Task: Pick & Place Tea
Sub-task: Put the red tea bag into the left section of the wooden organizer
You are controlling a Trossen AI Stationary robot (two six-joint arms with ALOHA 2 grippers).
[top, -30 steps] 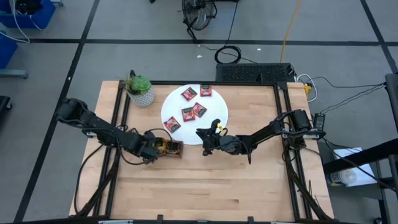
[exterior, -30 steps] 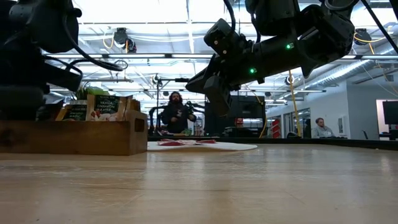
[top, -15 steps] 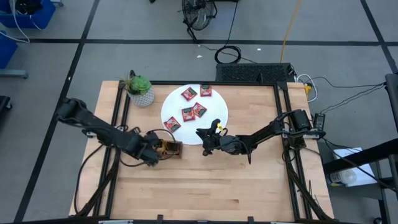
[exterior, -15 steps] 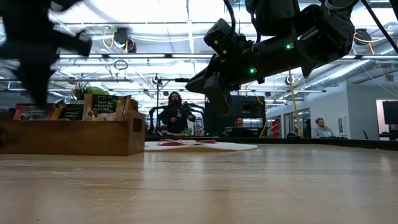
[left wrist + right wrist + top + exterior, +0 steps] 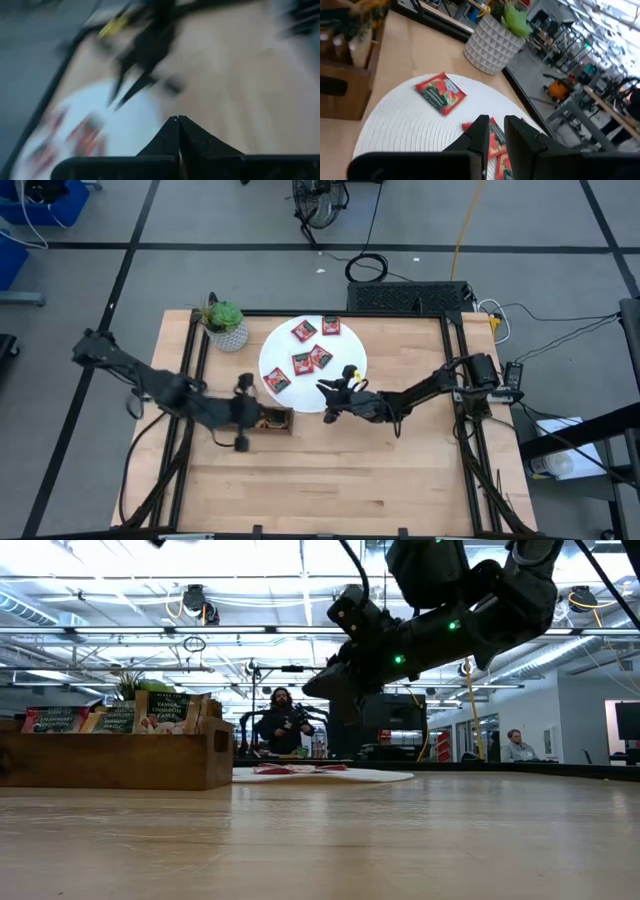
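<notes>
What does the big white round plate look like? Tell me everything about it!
The white disc is flat and round, with fine ridged rings like a woven mat. It lies on the wooden table beside the potted plant. Five red tea sachets lie flat on it. The wooden tray sits at its edge.

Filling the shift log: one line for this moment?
left pincer: shut, empty, by tray | right pincer: over disc edge, nothing seen held | sachets: five on disc
</notes>
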